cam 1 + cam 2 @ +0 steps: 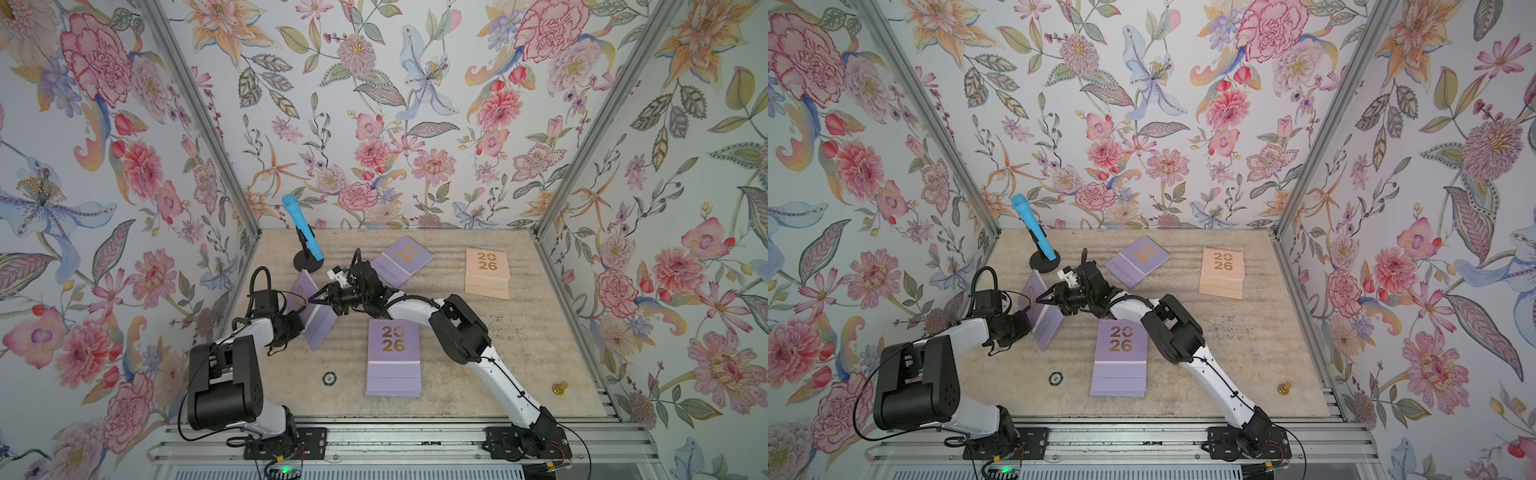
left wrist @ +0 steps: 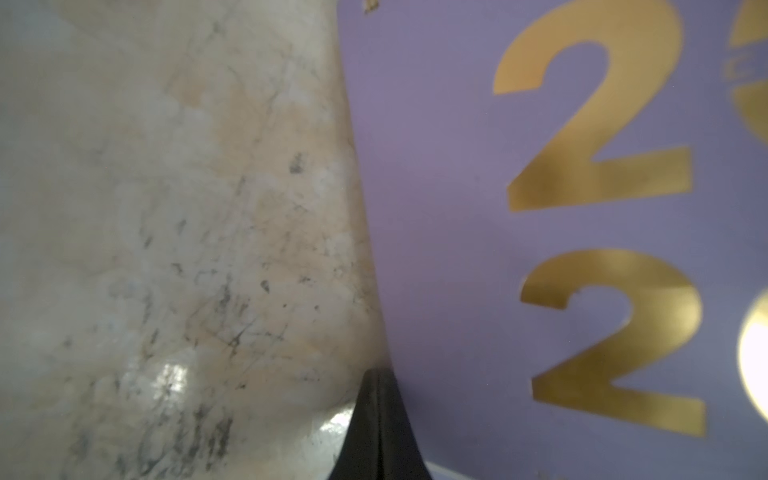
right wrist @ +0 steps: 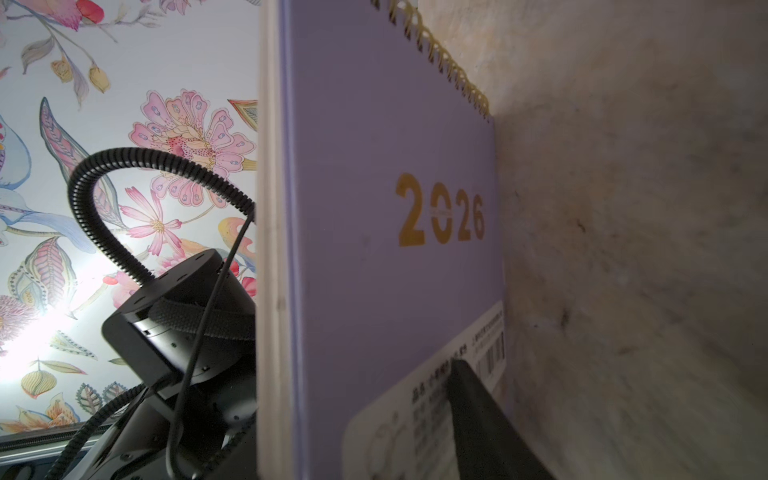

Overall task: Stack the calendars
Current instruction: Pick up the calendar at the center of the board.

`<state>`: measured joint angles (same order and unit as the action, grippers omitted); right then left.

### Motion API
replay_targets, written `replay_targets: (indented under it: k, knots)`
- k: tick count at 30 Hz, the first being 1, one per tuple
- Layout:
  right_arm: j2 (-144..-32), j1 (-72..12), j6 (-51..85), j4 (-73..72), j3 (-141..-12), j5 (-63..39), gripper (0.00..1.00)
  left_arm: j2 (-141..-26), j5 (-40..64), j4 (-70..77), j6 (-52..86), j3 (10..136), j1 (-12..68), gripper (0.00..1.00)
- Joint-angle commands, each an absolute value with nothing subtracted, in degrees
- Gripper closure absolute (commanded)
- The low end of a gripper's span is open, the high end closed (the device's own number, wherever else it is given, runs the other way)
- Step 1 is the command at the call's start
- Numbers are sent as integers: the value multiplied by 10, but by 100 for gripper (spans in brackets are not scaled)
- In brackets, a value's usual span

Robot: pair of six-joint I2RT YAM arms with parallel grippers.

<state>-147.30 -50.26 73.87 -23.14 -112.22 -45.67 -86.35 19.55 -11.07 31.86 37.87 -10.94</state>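
One lavender calendar (image 1: 320, 322) stands tilted on edge at the table's left, between my two grippers. My left gripper (image 1: 297, 322) is shut with nothing between its fingers (image 2: 376, 415); the gold-numbered cover (image 2: 457, 249) rests against its side. My right gripper (image 1: 322, 296) reaches the calendar's upper edge from the right. One of its fingers (image 3: 478, 415) lies on the labelled back face (image 3: 374, 270); the other finger is hidden. A second lavender calendar (image 1: 401, 259) lies at the back and a peach calendar (image 1: 487, 272) at the back right. A lavender stack (image 1: 394, 357) lies at the front centre.
A blue microphone (image 1: 303, 230) on a black stand rises just behind the tilted calendar. A small round black disc (image 1: 329, 378) lies at the front left and a small gold object (image 1: 560, 388) at the front right. Floral walls close three sides; a metal rail (image 1: 395, 440) runs along the front.
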Motion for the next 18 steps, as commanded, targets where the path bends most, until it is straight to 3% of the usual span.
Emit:
replay_targets:
  k: [1, 4, 18]
  knots:
    - [-1439, -502, 669, -131, -1137, -428, 53, -876, 220, -137, 304, 367, -106, 100]
    - [-1428, -501, 622, -65, -1144, -396, 56, -875, 220, -138, 302, 367, -108, 100]
    - [-1426, -493, 593, -37, -1157, -359, 67, -872, 225, -149, 299, 377, -110, 100]
